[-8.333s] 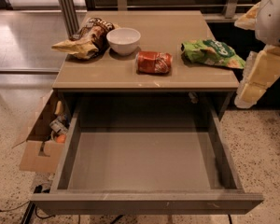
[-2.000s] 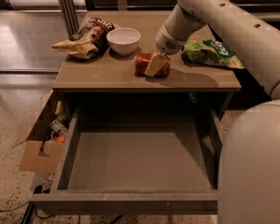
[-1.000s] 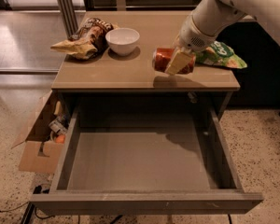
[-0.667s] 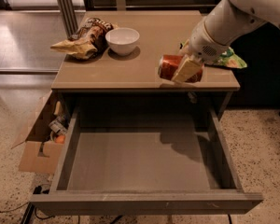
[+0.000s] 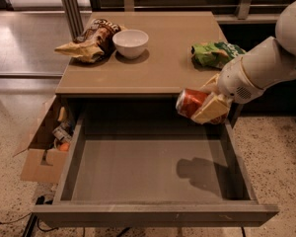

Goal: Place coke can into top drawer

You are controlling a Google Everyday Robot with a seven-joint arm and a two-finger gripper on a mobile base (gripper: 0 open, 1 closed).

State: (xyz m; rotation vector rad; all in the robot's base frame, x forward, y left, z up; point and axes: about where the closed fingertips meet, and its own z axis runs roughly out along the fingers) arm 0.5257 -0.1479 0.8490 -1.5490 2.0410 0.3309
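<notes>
The coke can point(image 5: 190, 102) is a red-orange can held on its side in my gripper point(image 5: 209, 102). The gripper's pale fingers point(image 5: 211, 108) are shut on the can. It hangs in the air past the table's front edge, over the right rear part of the top drawer point(image 5: 153, 169). The drawer is pulled fully out and its grey-brown bottom is bare. The can's shadow falls on the drawer floor at the right. My white arm point(image 5: 266, 63) comes in from the right.
On the table point(image 5: 163, 68) stand a white bowl point(image 5: 130, 42), a brown snack bag point(image 5: 89, 41) at the left and a green snack bag point(image 5: 216, 54) at the right. A cardboard box point(image 5: 42, 152) with clutter sits on the floor left of the drawer.
My gripper closed on the coke can on the table, lifted it and carried it forward and down off the table edge. It now hangs over the open drawer.
</notes>
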